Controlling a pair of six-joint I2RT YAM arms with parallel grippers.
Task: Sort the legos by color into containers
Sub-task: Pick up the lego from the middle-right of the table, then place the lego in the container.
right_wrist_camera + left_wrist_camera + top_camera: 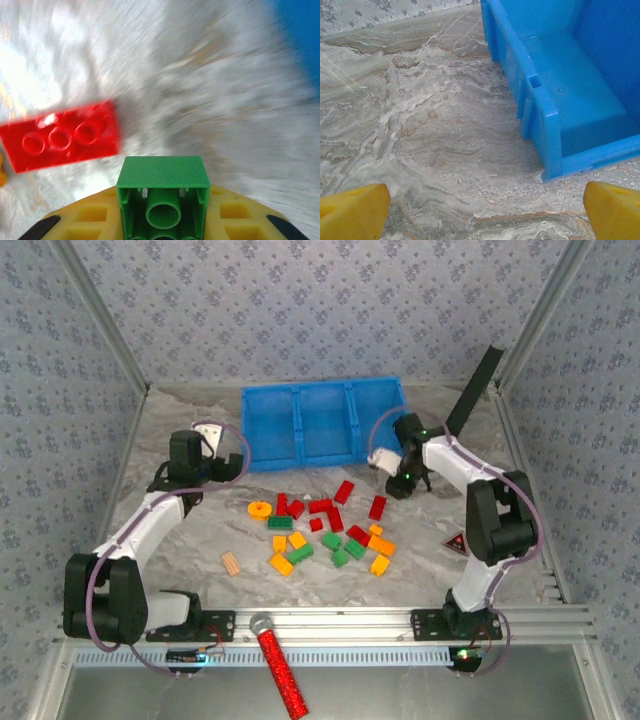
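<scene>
We see the left arm folded at the elbow and reaching forward, with its wrist just off the left end of the blue tray [325, 430]. The left gripper [209, 433] points toward that end. In the left wrist view its yellow fingertips [352, 212] stand wide apart over bare marble, holding nothing, and the tray's corner [545, 115] lies just ahead and to the right of them.

The tray lies with its long axis running left to right, its 3 compartments side by side. On the near side of the tray the legos [330, 530] are scattered in a loose cluster of red, green and yellow-orange bricks pointing many ways. A round yellow piece [259, 508] sits at the cluster's left edge.

The right arm rises from its base, bends sharply and reaches in toward the tray's near right corner. The right gripper [385, 458] hangs just off that corner, above the marble. In the right wrist view its fingers are closed on a green brick [162, 182]. The brick's hollow underside is turned to the camera, and its length appears to run back toward the wrist, though the frame edge cuts off the near end. Below and to the left lies a red brick [62, 135], 3 underside tubes showing, its long axis roughly left to right. The marble around it is blurred.
</scene>
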